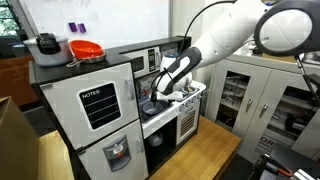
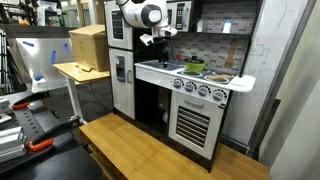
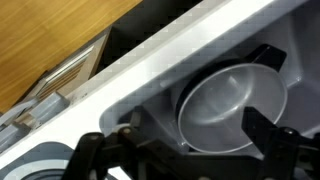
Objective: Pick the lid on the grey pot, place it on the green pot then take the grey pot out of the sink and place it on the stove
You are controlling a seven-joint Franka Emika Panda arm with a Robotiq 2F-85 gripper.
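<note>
So far only the lid's part of the task looks done. Your gripper (image 1: 158,88) hangs over the sink (image 3: 300,40), at the end of the desk (image 2: 243,81) next to the white fridge (image 1: 125,100), with its jaws spread wide and empty. Straight below them in the wrist view, the grey pot (image 3: 228,100) shows as one round grey shape in the basin. The green pot (image 2: 194,68) stands on the stove (image 2: 200,90) toward the desk's other end, with a dark lid on it. Left for you: move the grey pot onto the stove. Only "NOTES" on the fridge's dark door panel (image 1: 92,98) can be read; nothing else is legible.
</note>
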